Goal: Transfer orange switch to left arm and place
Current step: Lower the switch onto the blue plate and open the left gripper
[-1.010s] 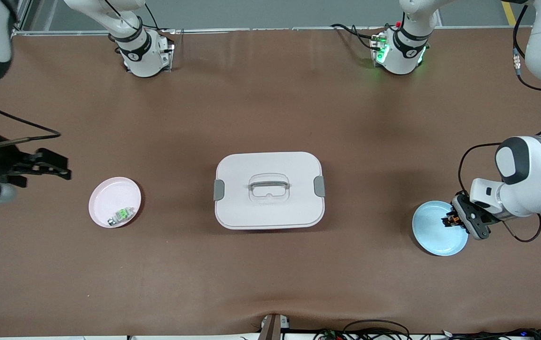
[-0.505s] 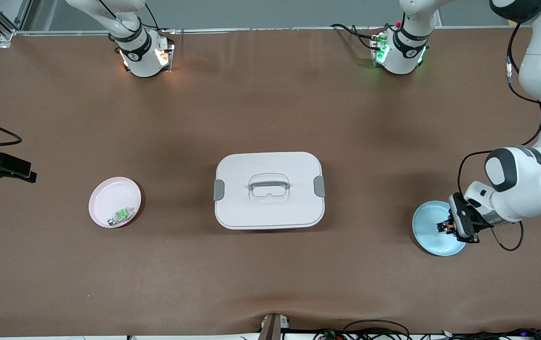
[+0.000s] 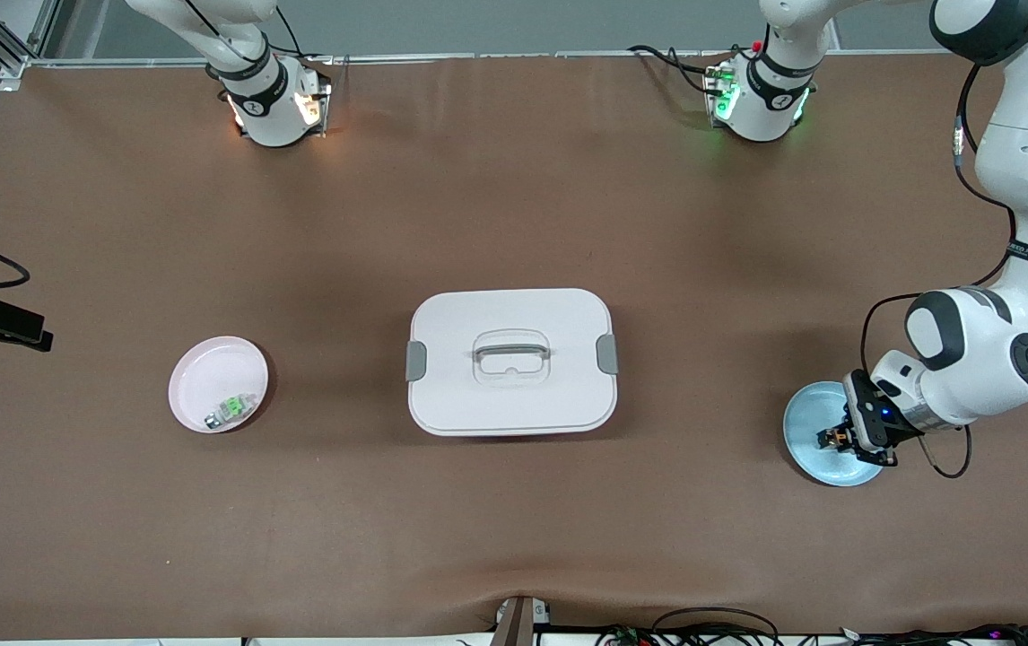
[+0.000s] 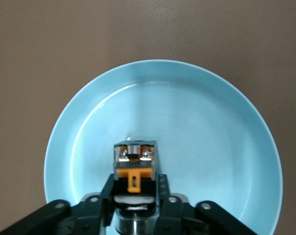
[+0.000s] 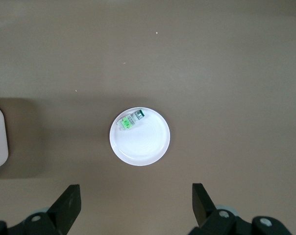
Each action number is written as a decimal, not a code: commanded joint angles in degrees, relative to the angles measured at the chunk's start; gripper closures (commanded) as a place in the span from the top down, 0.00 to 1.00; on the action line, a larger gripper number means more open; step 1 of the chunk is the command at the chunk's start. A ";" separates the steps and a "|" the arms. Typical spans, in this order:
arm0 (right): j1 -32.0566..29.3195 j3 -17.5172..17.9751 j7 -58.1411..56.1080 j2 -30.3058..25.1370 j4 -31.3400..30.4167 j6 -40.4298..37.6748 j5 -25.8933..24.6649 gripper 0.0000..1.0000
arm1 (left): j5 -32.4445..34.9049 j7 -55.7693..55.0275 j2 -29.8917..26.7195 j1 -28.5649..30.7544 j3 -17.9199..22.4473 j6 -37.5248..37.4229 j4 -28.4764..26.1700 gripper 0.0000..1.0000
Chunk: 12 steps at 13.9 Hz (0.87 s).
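Brown table: the left gripper [image 4: 134,196] clamps the orange switch [image 4: 134,164] over the blue plate [image 3: 805,422] — apparently just lowered. White box [image 3: 511,361] lies between it and the wide-open right gripper [image 5: 135,203] — high, pink plate [image 5: 148,144] below.

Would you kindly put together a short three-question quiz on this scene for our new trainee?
1. True or false: the left claw is shut on the orange switch over the blue plate.
2. What lies in the pink plate? A) an orange switch B) a small green-and-white part C) nothing
3. Fill in: the white box stands between the two ____.

Key:
1. True.
2. B; the right wrist view shows the part near the plate's rim, with the right claw open high above.
3. plates: the pink one toward the right arm's end of the table, the blue one toward the left arm's end.
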 commanded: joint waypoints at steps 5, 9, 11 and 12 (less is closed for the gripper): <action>-0.98 0.82 -0.11 -0.53 -2.36 0.04 -1.55 1.00 | 0.22 -8.54 -4.13 0.58 -1.05 -4.67 1.49 1.00; -1.60 -0.58 1.98 -1.15 -2.27 -0.40 -1.81 1.00 | 0.05 -20.14 -5.54 0.22 -2.80 -13.20 6.67 1.00; -1.69 -1.47 3.40 -1.68 -2.01 -0.14 -1.64 1.00 | -0.48 -27.96 -7.99 0.58 -3.60 -18.81 8.34 1.00; -1.86 -1.38 3.32 -1.68 -2.01 -0.23 -1.38 1.00 | -0.48 -32.35 -9.22 0.32 -3.69 -20.84 9.22 1.00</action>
